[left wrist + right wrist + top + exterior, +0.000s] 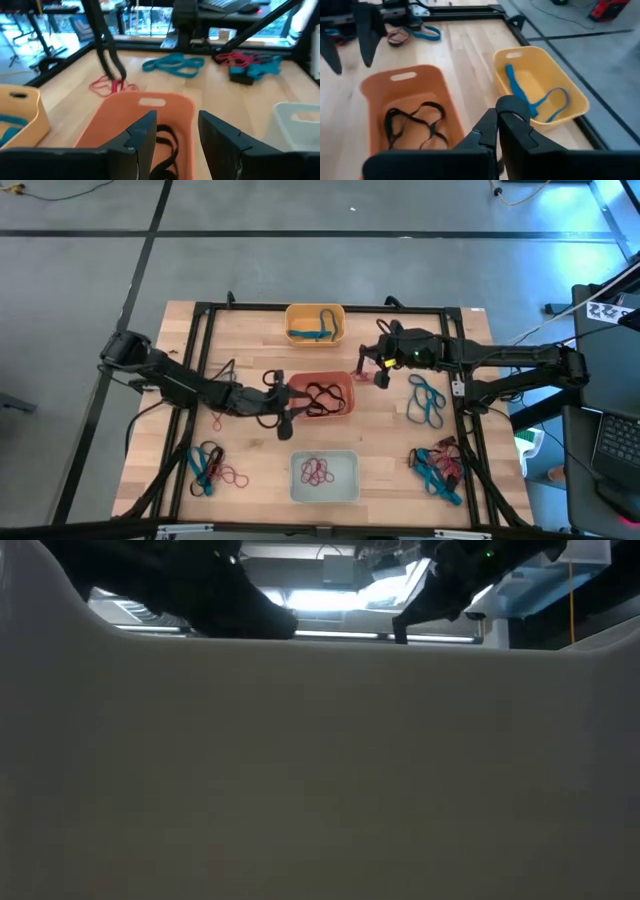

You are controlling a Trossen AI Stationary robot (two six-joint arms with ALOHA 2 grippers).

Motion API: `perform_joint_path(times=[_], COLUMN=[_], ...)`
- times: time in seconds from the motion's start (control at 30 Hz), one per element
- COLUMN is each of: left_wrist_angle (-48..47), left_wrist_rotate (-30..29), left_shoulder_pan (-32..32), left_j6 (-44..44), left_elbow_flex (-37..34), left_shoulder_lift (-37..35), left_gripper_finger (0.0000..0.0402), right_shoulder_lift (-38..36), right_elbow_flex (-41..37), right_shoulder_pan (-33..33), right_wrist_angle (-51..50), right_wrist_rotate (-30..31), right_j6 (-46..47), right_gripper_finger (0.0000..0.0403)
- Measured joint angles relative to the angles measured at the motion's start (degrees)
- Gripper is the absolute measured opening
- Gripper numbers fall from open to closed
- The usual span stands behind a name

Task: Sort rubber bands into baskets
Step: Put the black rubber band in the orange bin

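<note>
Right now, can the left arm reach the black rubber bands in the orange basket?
Probably yes. The left gripper hangs open at the red-orange basket's edge, well above the black rubber bands, with nothing between them.

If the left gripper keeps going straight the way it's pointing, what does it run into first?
Most likely something toward the table's far side, past the red-orange basket: the left gripper, fingers open, points right over its near rim, with black rubber bands inside. Depth is unclear, but it should pass well above the rim.

wooden table (250, 330) | three baskets (315, 323) | loose rubber bands (427, 402) around them
</note>
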Motion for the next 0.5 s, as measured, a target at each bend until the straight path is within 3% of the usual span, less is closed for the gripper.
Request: perform_joint_path(times=[0.23, 0.5], left_wrist_angle=[-0.41, -9.21], left_wrist_rotate=[0.02, 0.01], left_shoulder_pan=[2.82, 9.39], left_j6=[0.37, -0.05], left_elbow_flex=[5.75, 16.48], left_shoulder_lift=[6.77, 14.6], left_gripper_finger=[0.0143, 0.0143], right_shoulder_lift=[-0.35, -0.37], right_elbow_flex=[2.28, 4.94], right_shoulder_pan=[0.0, 0.0], right_wrist_angle=[-0.42, -0.65], right_wrist_rotate=[2.31, 2.31], right_j6=[-2.89, -3.47], right_gripper_finger=[0.0019, 0.0019])
